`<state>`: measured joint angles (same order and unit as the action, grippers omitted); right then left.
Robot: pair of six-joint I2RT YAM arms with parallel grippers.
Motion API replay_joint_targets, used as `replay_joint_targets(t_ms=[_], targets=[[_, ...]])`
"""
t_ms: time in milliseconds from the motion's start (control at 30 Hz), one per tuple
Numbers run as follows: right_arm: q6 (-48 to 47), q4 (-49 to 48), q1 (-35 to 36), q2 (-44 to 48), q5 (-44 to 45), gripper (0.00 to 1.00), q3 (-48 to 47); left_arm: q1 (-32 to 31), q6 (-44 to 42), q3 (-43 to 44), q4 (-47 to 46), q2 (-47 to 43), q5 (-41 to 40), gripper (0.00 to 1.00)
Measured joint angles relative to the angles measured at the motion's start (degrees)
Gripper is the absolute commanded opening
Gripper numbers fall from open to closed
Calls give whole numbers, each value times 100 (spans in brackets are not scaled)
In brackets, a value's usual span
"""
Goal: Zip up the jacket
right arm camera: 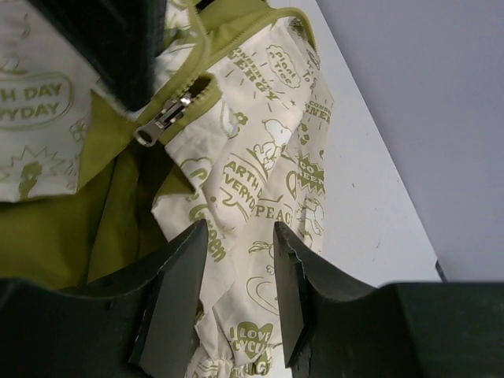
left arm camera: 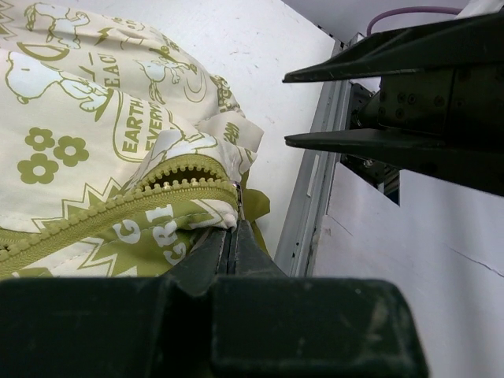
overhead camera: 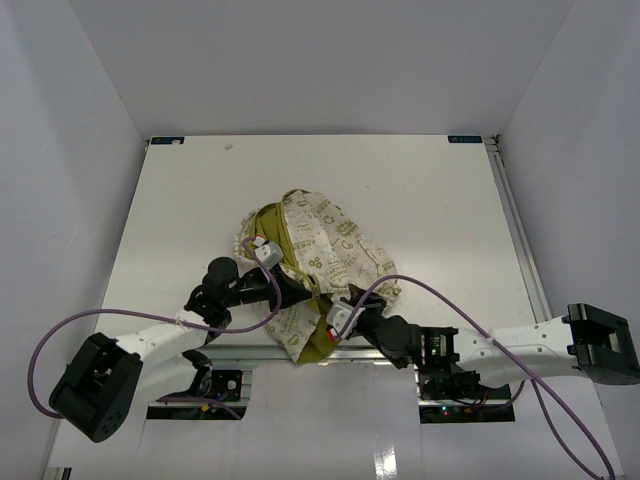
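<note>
The jacket (overhead camera: 320,245) lies bunched in the middle of the white table, cream with olive-green print and its green lining showing at the near end. My left gripper (overhead camera: 298,288) is shut on the jacket at the end of its green zipper (left arm camera: 157,189), with the fingertips (left arm camera: 235,228) pressed together on the zipper's metal end. My right gripper (overhead camera: 322,312) is open just beside it, low over the jacket's near edge. In the right wrist view my right gripper (right arm camera: 239,240) stands over printed cream fabric (right arm camera: 260,181) and holds nothing. The silver zipper slider (right arm camera: 167,116) hangs just below the left gripper's dark finger (right arm camera: 110,47).
An aluminium rail (left arm camera: 311,197) runs along the table's near edge, right beside both grippers. Bare white table (overhead camera: 430,200) shows left, right and behind the jacket. White enclosure walls stand at the left, back and right. The right gripper's open fingers (left arm camera: 354,142) fill the upper right of the left wrist view.
</note>
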<state>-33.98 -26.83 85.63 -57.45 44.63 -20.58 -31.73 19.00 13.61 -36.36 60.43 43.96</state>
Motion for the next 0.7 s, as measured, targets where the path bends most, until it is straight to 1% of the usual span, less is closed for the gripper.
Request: replay_joint_targets(t_ms=[200,400,533,700], targets=[[-1211,-1066,403,-22,-312,48,621,0,56,6,9,50,58,0],[-2032,-1985,607,-284,-624,49,842,0,97,6,9,54,116,0],[-2506,-2684,635,-777,-726,49,849,0,117,6,2,56,160,0],[-2923,-3111,637,-1366,-771,49,839,0,147,6,-8,94,206,0]])
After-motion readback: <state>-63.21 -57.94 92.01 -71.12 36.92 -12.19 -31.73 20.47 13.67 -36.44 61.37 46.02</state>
